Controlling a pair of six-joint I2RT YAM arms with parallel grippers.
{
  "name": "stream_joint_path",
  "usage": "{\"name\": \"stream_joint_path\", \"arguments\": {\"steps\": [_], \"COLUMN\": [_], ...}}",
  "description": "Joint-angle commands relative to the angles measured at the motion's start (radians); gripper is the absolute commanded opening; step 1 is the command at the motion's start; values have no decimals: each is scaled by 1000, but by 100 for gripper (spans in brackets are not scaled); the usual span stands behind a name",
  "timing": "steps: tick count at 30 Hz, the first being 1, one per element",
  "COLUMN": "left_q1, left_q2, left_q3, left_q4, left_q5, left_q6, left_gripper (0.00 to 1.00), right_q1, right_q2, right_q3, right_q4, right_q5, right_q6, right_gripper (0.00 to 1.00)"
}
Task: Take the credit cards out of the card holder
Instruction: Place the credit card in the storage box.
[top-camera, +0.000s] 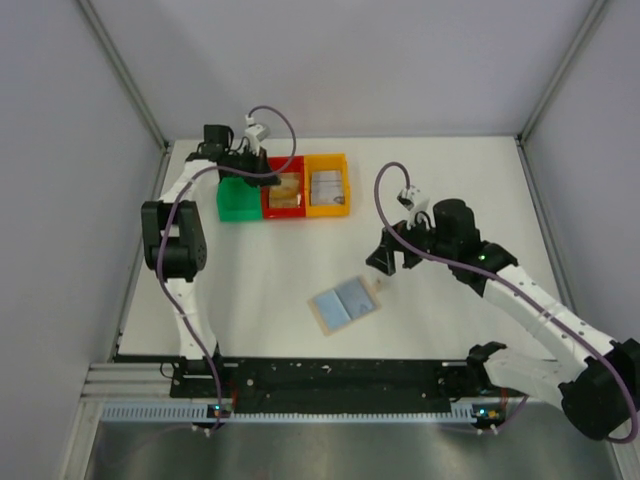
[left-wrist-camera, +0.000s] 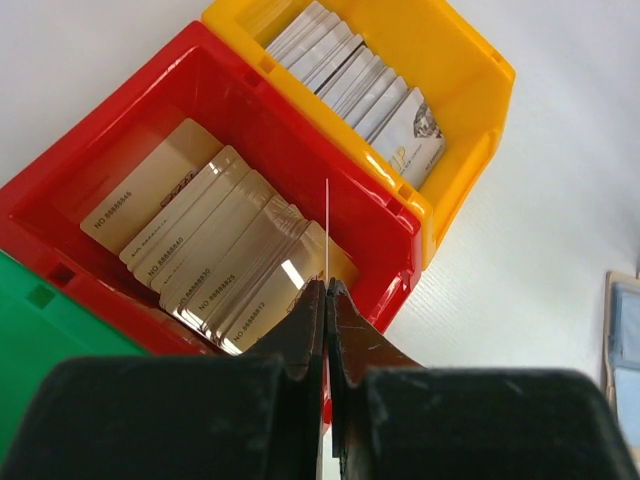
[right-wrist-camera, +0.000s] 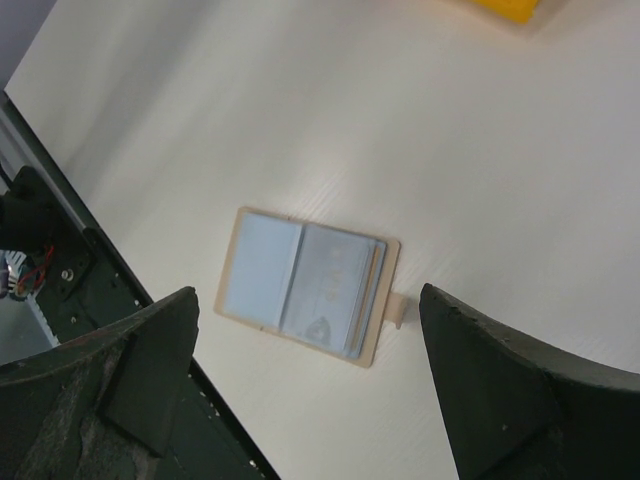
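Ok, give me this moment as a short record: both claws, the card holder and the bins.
left claw: shut on a thin card seen edge-on, over the red bin
right claw: open, empty, near the card holder
card holder: open flat on the table, a grey card in one pocket
red bin: holds tan cards
yellow bin: holds silver cards
green bin: contents unclear
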Motion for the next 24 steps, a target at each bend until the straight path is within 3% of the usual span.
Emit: {"name": "stream_joint_path", "arguments": {"steps": [1,14,19,24], "left_q1": [-5,-20,-20,-26], "left_q2": [27,87,59,6], "left_q3": [38,55,55,53], "left_q4": [-25,-109,-126,-124], "left_q5": [39,-11,-122,-208], "left_q6": [-9,14,18,20], "left_gripper": [0,0,30,48], "right_q1": [-9,-15,-15,-16], "right_q2": [14,18,16,18], "right_q3": [45,47,48,48], "right_q4": [30,30,30,30], "right_q5": [1,-3,-7,-13], "right_q6": [-22,-27,-27,-28], "right_gripper": [90,91,91,91]}}
